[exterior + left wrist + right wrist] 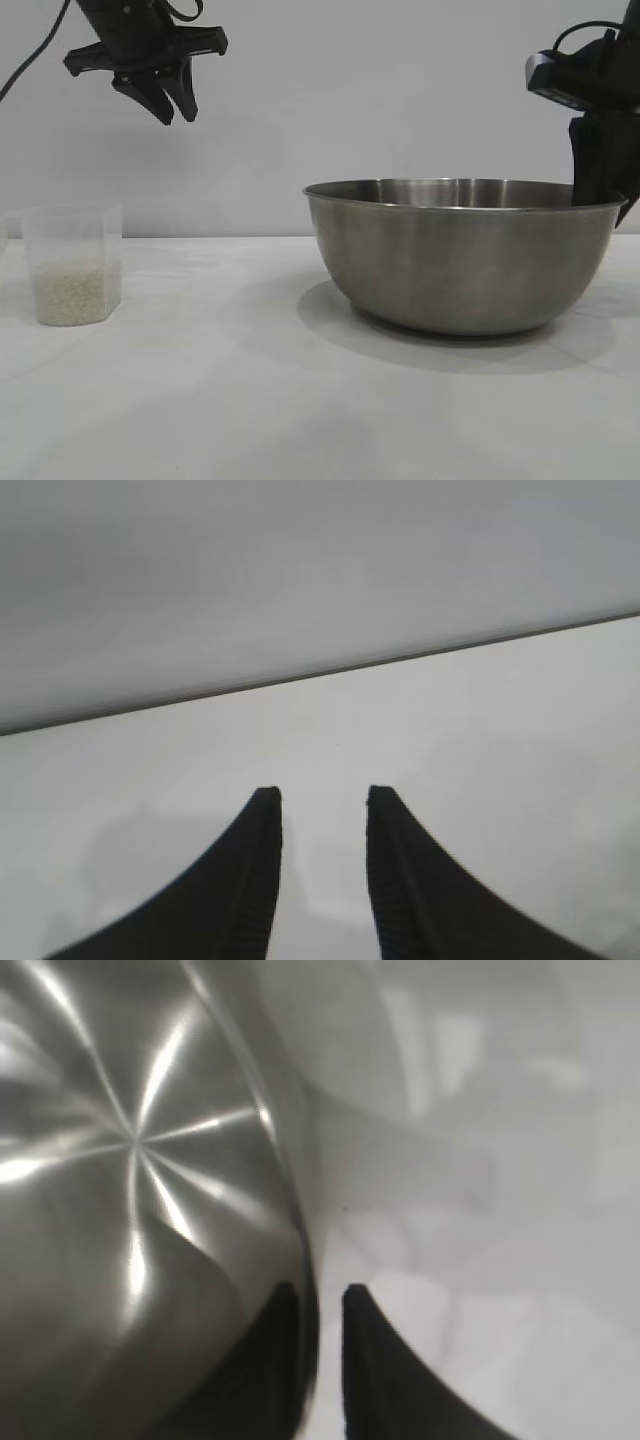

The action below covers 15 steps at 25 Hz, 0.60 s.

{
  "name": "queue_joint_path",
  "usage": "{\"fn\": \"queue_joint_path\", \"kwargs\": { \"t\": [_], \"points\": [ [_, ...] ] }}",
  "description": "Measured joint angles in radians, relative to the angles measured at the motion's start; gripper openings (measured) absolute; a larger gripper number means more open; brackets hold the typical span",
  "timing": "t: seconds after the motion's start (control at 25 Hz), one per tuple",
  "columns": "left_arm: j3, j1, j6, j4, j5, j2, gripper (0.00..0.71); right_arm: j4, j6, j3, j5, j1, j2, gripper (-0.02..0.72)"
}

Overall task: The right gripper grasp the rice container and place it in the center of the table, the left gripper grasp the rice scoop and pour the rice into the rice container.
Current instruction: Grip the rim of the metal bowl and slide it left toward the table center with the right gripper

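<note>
While the large round stainless-steel bowl (465,255) stands on the plain white tabletop (230,400) toward its right edge, the black pointed right gripper (320,1295) straddles the bowl's thin rolled rim on the side nearest that edge, one finger inside the brushed wall and one outside, pinched onto the rim with only the metal between them. From the exterior view the right arm comes down behind the bowl's right lip, and the bowl's base rests flat on the table. Near the table's left edge the small translucent plastic measuring cup (73,262) stands upright, well apart from the bowl, with a pale layer of white rice grains (75,290) filling its lower part. A broad bare stretch of tabletop lies between cup and bowl and along the front edge. The black pointed left gripper (165,100) hangs high above the table's left side, above and a little right of the cup, its fingers (255,880) parted and holding nothing, tips pointing down at bare table.
</note>
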Motion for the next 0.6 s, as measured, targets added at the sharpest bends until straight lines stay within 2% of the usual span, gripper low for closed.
{"fn": "queue_joint_path", "kwargs": {
  "t": [0.12,0.4,0.6],
  "points": [
    [0.000,0.000,0.000,0.000,0.000,0.000,0.181,0.013,0.001,0.000,-0.020,0.022,0.009,0.000],
    [0.000,0.000,0.000,0.000,-0.001,0.000,0.181,0.040,0.001,0.000,-0.073,0.164,0.016,0.000],
    [0.000,0.000,0.000,0.000,-0.001,0.000,0.181,0.067,0.001,0.000,-0.088,0.186,0.021,0.000]
  ]
}}
